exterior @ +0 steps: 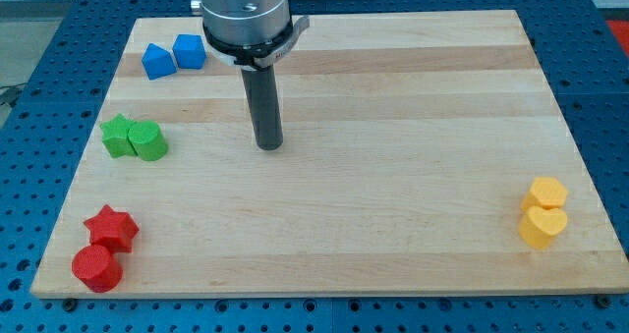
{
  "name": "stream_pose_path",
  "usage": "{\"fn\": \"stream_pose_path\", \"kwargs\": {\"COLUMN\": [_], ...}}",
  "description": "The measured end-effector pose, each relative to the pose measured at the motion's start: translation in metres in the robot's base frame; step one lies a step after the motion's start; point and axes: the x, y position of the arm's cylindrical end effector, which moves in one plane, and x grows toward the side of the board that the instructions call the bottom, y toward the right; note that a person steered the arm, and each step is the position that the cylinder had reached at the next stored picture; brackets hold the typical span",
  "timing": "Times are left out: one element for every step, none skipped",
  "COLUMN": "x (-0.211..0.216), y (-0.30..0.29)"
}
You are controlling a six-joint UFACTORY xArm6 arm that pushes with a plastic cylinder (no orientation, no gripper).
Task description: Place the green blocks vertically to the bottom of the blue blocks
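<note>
My tip (269, 144) stood on bare wood, centre-left of the board (393, 97); it is a plain rod, with no fingers. The 2 green blocks (135, 138) touched near the left edge, below the 2 blue blocks (173, 56) at upper left.

No text, label, brand, number or sign is legible anywhere in view.
</note>
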Motion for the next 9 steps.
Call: {"fn": "stream_pose_path", "kwargs": {"x": [0.014,0.079,0.089,0.095,0.099,0.095,0.077,0.037,0.027], "y": [-0.009,-0.065,-0.074,-0.098,-0.117,-0.117,-0.114,-0.084,-0.088]}}
